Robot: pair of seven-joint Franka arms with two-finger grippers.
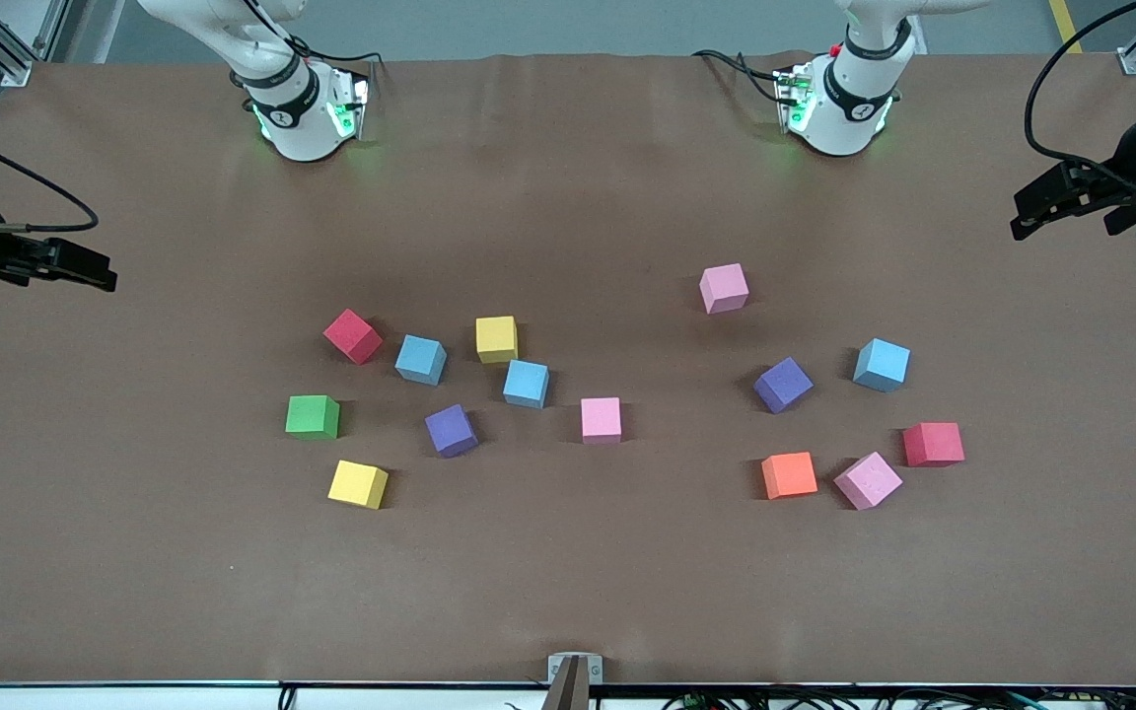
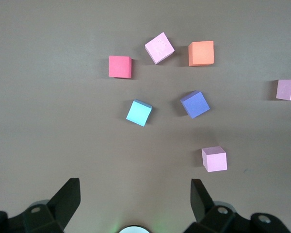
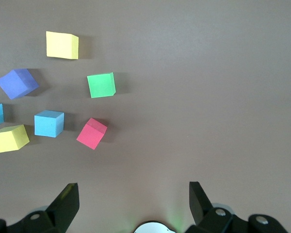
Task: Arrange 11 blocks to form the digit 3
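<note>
Several blocks lie scattered singly on the brown table; no digit 3 is in view. Toward the right arm's end are a red block [image 1: 351, 335], two light blue [image 1: 420, 359], two yellow [image 1: 496, 338], a purple [image 1: 451, 430] and a pink [image 1: 601, 419]. Toward the left arm's end lie pink [image 1: 723, 288], purple [image 1: 783, 385], light blue [image 1: 881, 364], red [image 1: 933, 444], orange [image 1: 789, 475] and pink [image 1: 867, 480]. My left gripper [image 1: 1022, 215] [image 2: 135, 194] hangs open and empty at its table end. My right gripper [image 1: 100, 271] [image 3: 133, 196] waits open and empty at the other end.
A green cube [image 1: 313, 415] [image 3: 101, 85] sits among the blocks toward the right arm's end, beside the purple one. Both arm bases [image 1: 302, 108] stand along the table edge farthest from the front camera. A small metal bracket [image 1: 574, 671] sits at the nearest edge.
</note>
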